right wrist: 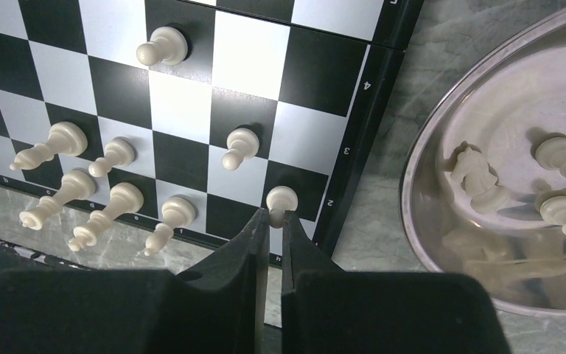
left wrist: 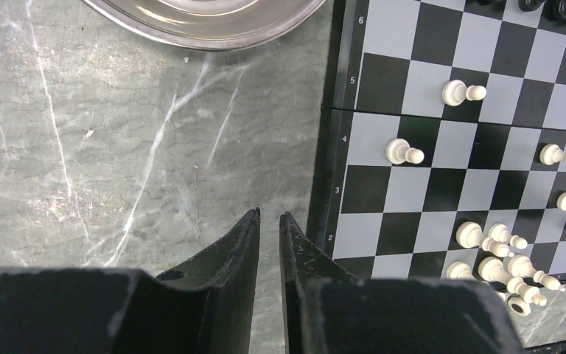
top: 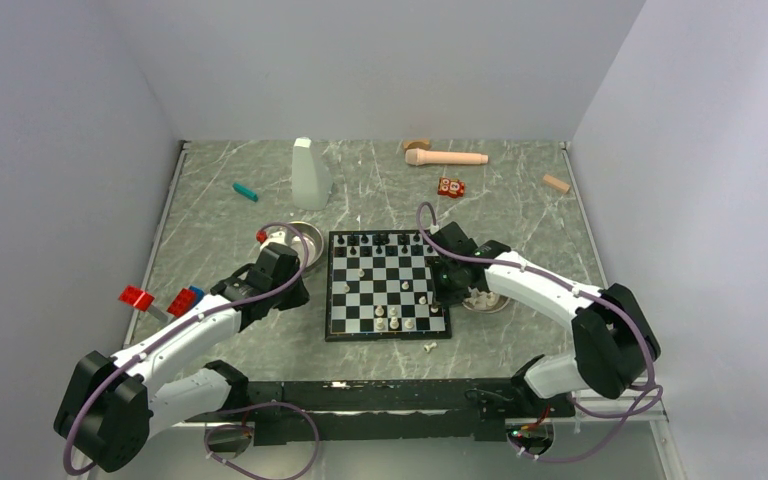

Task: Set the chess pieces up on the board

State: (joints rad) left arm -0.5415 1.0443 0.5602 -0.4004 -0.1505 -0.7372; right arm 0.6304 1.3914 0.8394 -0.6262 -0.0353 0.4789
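The board (top: 332,290) lies mid-table, with black pieces (top: 380,240) along its far row and white pieces (top: 392,320) scattered near its front. My right gripper (top: 438,290) (right wrist: 271,215) is shut on a white pawn (right wrist: 281,198) over the board's (right wrist: 184,110) near right corner, by row 2. Several white pieces (right wrist: 479,181) lie in the steel bowl (right wrist: 413,169) to its right. My left gripper (top: 293,288) (left wrist: 269,216) hovers over bare table just left of the board (left wrist: 442,169), its jaws nearly together and empty.
A second steel bowl (top: 298,240) (left wrist: 206,22) sits left of the board. One white piece (top: 430,347) lies on the table in front of the board. Red blocks (top: 137,297) lie at far left. A white bottle (top: 310,175), wooden pestle (top: 447,157) and teal pen (top: 246,192) stand at the back.
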